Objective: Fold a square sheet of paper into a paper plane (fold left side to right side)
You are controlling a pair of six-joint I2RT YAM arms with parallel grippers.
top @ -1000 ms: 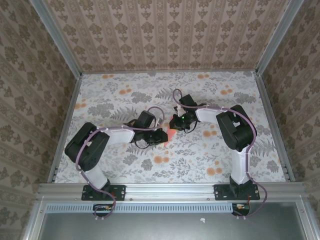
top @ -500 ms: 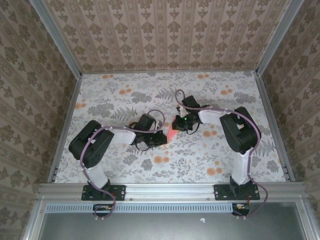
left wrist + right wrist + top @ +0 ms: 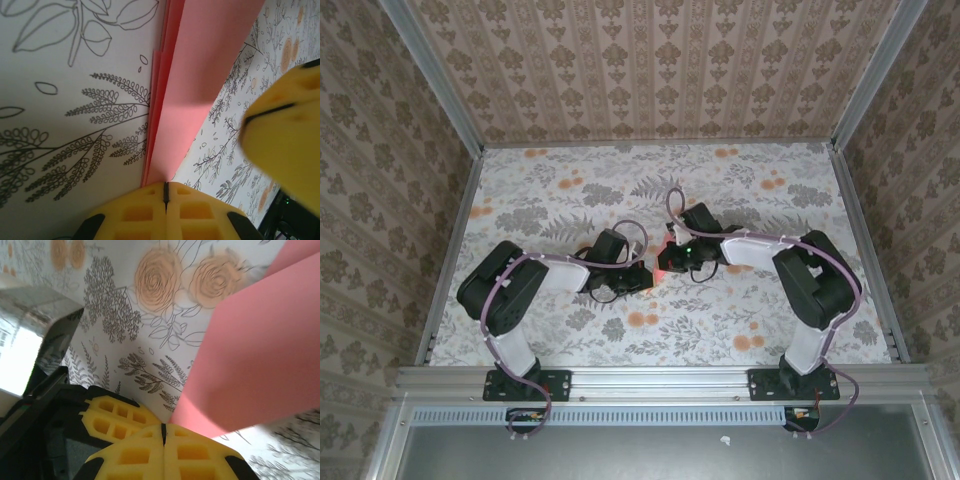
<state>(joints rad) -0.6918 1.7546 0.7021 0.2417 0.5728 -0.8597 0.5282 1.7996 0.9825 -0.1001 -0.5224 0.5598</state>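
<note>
Pincers both closed tight; my left pincer is clamped on the narrow end of the pink paper, which lies folded in several layers and runs out from the seam between my pads; my right pincer grips a corner of the same paper, pads flat together; the two grips sit just beside each other over the middle of the flowered table, my arms meeting from either side.

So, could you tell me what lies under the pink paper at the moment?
The flower-print table cover shows around the paper and runs under it. The left gripper and right gripper pinch it. The patch straight beneath is covered.
</note>
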